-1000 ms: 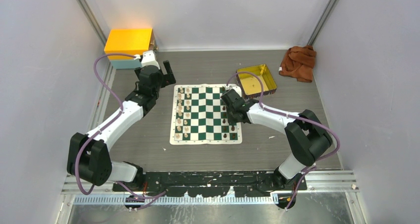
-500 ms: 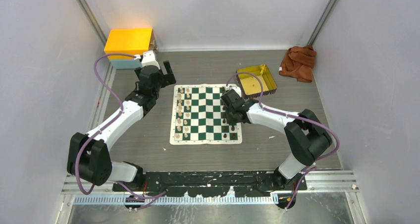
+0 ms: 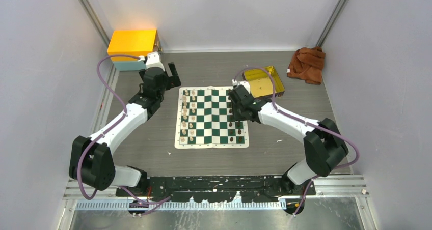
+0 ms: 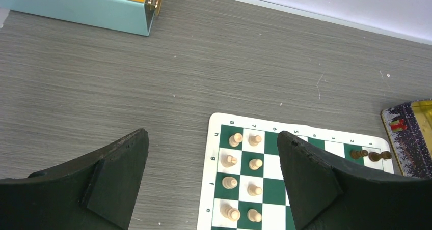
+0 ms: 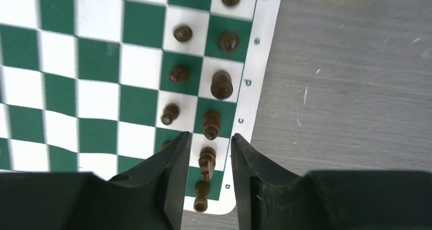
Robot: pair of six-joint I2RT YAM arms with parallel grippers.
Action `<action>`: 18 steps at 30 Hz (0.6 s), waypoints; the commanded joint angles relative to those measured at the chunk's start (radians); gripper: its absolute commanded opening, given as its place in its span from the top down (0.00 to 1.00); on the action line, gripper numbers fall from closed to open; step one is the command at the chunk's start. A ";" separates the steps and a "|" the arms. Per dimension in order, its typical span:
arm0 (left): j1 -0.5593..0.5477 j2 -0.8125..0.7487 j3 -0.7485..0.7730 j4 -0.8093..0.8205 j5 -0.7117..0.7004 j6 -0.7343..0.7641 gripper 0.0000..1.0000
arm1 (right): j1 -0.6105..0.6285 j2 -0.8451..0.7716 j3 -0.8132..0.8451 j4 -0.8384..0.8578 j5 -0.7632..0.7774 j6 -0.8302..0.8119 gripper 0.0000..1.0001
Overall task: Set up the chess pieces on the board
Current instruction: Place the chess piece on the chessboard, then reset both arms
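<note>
The green-and-white board [image 3: 211, 117] lies mid-table. Cream chess pieces [image 3: 188, 118] fill its two left files and show in the left wrist view [image 4: 244, 161]. Dark chess pieces [image 3: 235, 131] line its two right files. My right gripper [image 3: 236, 113] hovers open over that right edge. In its wrist view [image 5: 209, 137] a dark knight [image 5: 206, 161] stands on its square in the gap between the fingers, apart from both. My left gripper [image 3: 172, 76] hangs wide open beyond the board's far left corner [image 4: 212, 134], holding nothing.
A gold tray [image 3: 265, 82] sits just beyond the board's far right corner; its rim shows in the left wrist view [image 4: 410, 138]. An orange-lidded box [image 3: 132, 42] stands at the back left and a brown cloth [image 3: 306, 64] at the back right.
My right gripper has opened and lifted back toward the tray, leaving the dark piece standing on the board. Its elbow swung right. The left arm has not moved.
</note>
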 commanded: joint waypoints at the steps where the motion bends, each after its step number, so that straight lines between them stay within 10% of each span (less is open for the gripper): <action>1: -0.003 0.009 0.050 0.055 -0.027 0.023 0.03 | 0.004 -0.092 0.153 -0.069 0.077 -0.018 0.58; 18: 0.006 0.058 0.049 0.078 -0.103 0.058 0.02 | -0.209 0.054 0.484 0.092 0.412 -0.048 0.18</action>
